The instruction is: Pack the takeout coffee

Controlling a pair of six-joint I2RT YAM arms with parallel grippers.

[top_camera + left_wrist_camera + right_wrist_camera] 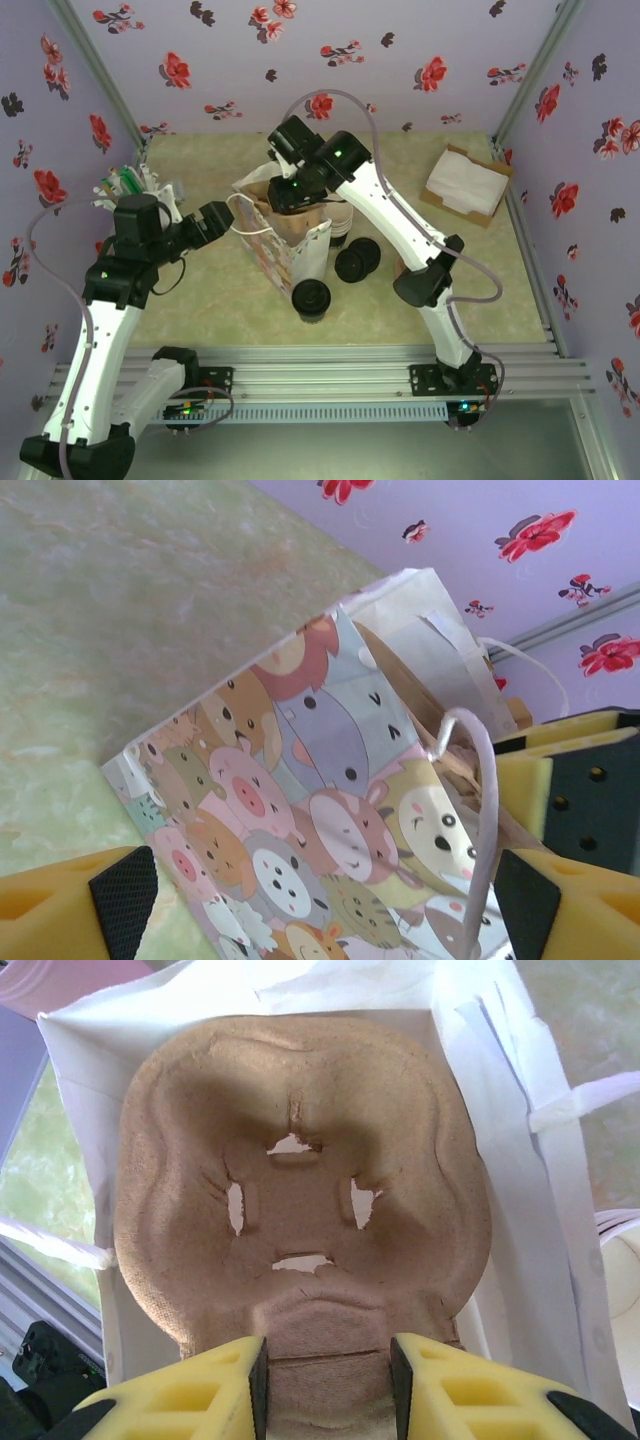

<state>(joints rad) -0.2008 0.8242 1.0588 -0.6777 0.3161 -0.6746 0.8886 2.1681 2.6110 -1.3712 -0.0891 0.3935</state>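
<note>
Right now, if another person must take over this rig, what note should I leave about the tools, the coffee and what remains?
Left tool: open, at the side of the patterned paper bag, gripping nothing.
Right tool: shut on the pulp cup carrier, held in the bag's open mouth.
Takeout coffee: on the table in front of the bag, lid on, not held.
Done: the bag stands open and the carrier is at its mouth.
Left: seat and release the carrier, then put the coffee into the bag.
</note>
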